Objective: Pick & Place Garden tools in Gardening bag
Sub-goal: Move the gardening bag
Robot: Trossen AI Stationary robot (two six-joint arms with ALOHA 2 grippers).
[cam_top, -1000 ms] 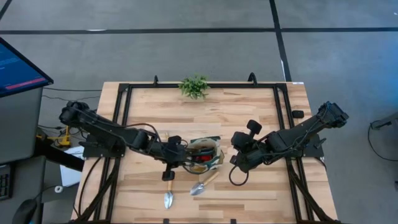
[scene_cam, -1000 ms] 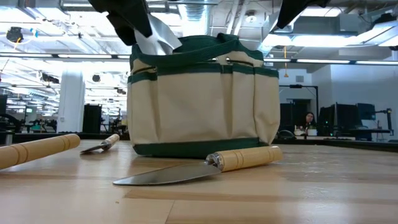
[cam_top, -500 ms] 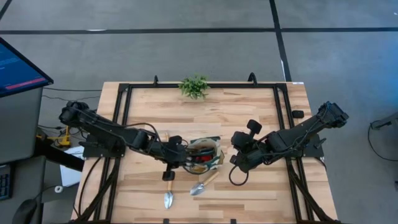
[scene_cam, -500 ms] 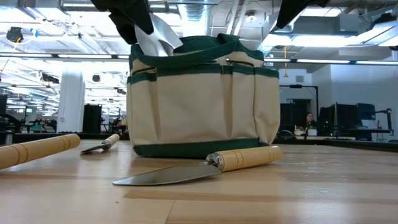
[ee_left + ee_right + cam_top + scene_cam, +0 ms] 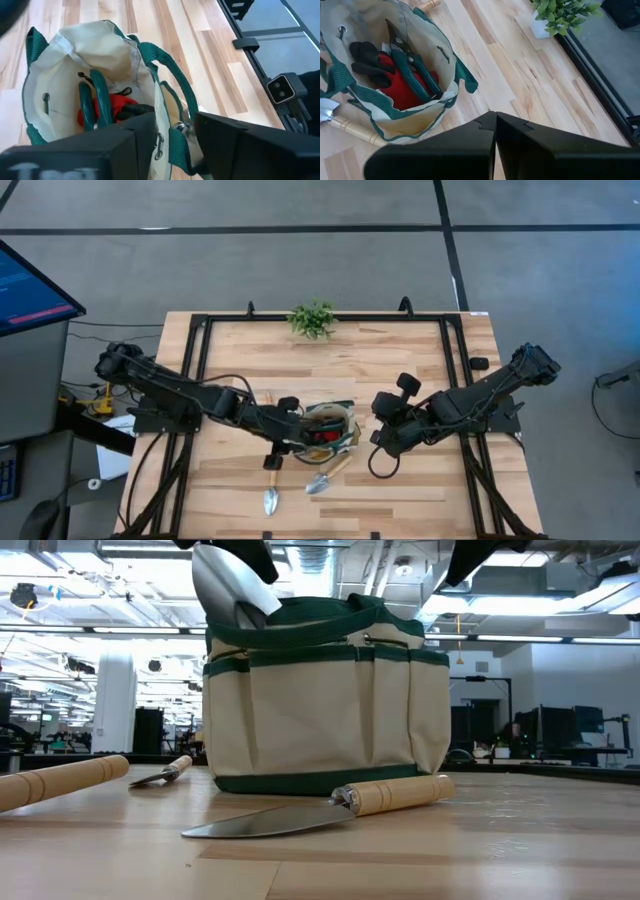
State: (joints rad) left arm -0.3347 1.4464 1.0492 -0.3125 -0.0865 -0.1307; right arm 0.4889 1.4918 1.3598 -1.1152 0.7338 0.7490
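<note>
Wood tabletop [image 5: 420, 470] carries everything, with the gardening bag [image 5: 325, 705] upright near its middle, its oval mouth facing up so tools can drop straight in. Over that mouth hangs the left gripper [image 5: 293, 427], fingers spread apart in its wrist view, and a silver trowel blade [image 5: 222, 585] sticks up out of the bag's rim beneath it; whether the fingers are touching that trowel is hard to say from these angles. Just beside the bag's other side the right gripper [image 5: 385, 438] waits with fingers pressed together, holding nothing. Inside lie green-handled shears [image 5: 412, 67] and a red-and-black item [image 5: 395, 82], while a wooden-handled trowel [image 5: 320, 810] rests against the bag's foot, not yet packed
</note>
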